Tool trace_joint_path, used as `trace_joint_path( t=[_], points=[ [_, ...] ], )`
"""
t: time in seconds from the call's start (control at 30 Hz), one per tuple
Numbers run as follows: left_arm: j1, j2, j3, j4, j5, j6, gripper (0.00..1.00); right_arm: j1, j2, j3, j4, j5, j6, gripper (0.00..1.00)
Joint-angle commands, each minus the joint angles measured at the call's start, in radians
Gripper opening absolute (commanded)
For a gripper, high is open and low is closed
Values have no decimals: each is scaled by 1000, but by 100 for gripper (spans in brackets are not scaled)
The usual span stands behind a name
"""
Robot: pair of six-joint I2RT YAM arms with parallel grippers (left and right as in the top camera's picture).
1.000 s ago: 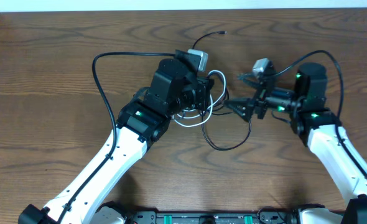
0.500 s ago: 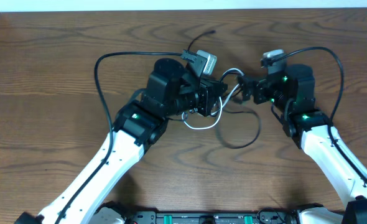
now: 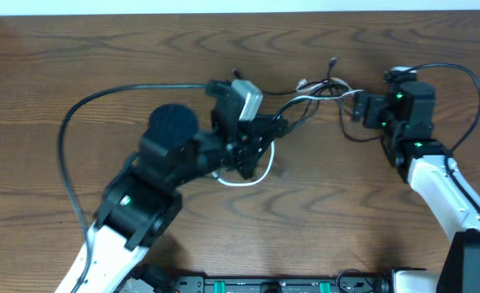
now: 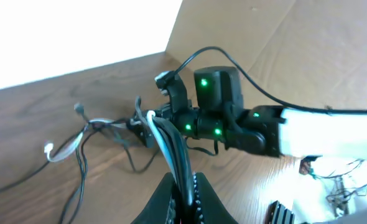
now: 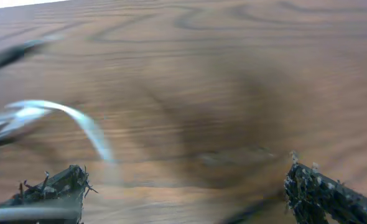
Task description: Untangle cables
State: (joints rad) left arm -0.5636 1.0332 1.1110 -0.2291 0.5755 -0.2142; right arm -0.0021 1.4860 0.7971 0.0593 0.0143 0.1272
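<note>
Change vs half a second back: the arms have pulled apart. The grippers were almost touching; now they sit well apart, left arm drawn back toward its own side, right arm swung out toward the far right.

The cables [image 3: 317,94] now run as one stretched bundle between the two grippers, off the table [image 3: 61,49]. The slack black loop that lay on the wood between the arms now hangs below the span, by the right gripper. A white loop [image 3: 252,182] hangs from the left gripper, off the table.

Left gripper [image 4: 183,186]: clamped narrow on the bundle, white cord [image 4: 163,146] and black cords running straight out from between its fingers.

Right gripper [image 5: 186,180]: fingers stand wide apart in its own blurred view, nothing pinched between them. The cords reach it, but whether they are hooked on a finger cannot be told.

Loose plug ends [image 4: 78,109] hang off the span on the far side.

Read: some slack is out but the cords are still bunched mid-span, so nothing has separated yet. More pulling risks tightening the knot.
</note>
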Motion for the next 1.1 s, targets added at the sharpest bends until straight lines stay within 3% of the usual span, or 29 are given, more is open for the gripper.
trace_joint_path(
  t=[0.0, 0.23, 0.37, 0.67, 0.87, 1.07],
  points=[
    [4, -74, 6, -30, -63, 80, 8, -58, 6, 7, -3, 32, 26, 99],
    [4, -162, 6, -147, -349, 87, 8, -161, 6, 7, -22, 24, 73, 99],
    [4, -165, 6, -156, -382, 86, 8, -177, 6, 7, -32, -89, 68, 99],
    [4, -146, 6, -140, -383, 83, 8, -152, 6, 7, -26, -697, -173, 99],
    [4, -106, 6, -124, -401, 82, 8, -106, 6, 7, -15, -978, -241, 99],
    [4, -26, 6, -101, -458, 46, 8, -24, 6, 7, 32, -1139, -241, 99]
  ],
)
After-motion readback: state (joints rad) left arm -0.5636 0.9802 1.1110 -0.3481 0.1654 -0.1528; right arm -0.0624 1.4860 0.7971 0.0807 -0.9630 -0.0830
